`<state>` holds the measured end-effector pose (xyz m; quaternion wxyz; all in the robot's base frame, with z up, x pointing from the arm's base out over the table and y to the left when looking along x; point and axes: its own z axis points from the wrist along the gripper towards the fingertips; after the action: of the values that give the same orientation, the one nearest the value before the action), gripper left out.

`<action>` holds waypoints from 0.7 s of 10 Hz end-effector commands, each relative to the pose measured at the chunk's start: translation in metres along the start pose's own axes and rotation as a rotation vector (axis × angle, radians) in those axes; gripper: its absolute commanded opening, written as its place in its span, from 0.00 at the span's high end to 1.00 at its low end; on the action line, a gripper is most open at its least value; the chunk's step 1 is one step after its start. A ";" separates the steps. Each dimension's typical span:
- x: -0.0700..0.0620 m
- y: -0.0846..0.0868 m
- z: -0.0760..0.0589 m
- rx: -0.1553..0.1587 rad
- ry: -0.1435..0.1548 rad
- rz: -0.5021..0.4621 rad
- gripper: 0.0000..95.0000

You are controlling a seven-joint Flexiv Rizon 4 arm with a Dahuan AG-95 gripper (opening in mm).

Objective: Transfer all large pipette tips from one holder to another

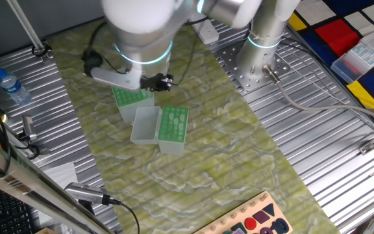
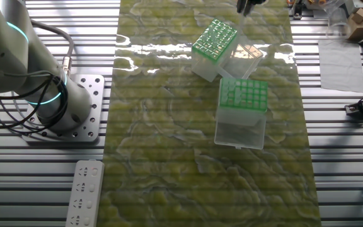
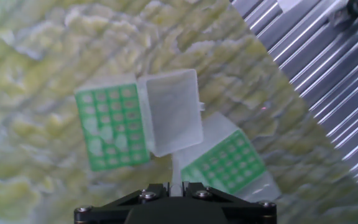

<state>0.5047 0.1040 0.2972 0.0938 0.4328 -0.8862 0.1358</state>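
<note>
Two clear holders with green perforated tops stand side by side on the mat, lids open. One holder [image 1: 133,99] [image 2: 214,39] is next to my gripper. The other holder [image 1: 173,123] [image 2: 243,96] lies nearer the mat's middle. In the hand view both show, left [image 3: 112,127] and lower right [image 3: 224,163], with pale large pipette tips [image 3: 104,134] in some holes. My gripper [image 3: 176,185] [image 1: 162,81] [image 2: 247,5] hangs well above them. It is shut on one pale tip [image 3: 176,177] that sticks out between the fingers.
An open clear lid [image 3: 174,112] lies between the holders. The mottled green mat [image 1: 193,175] is flanked by ribbed metal table [image 1: 317,149]. A water bottle [image 1: 12,86], a toy board [image 1: 258,218], a white power strip [image 2: 86,192] and coloured boxes [image 1: 359,52] sit off the mat.
</note>
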 end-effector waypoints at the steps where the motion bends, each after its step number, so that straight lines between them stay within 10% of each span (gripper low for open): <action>1: 0.001 -0.008 0.009 0.057 -0.001 -0.081 1.00; 7: -0.001 -0.018 0.024 0.072 0.009 -0.133 1.00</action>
<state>0.5198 0.0867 0.2771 0.0918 0.4929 -0.8497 0.1631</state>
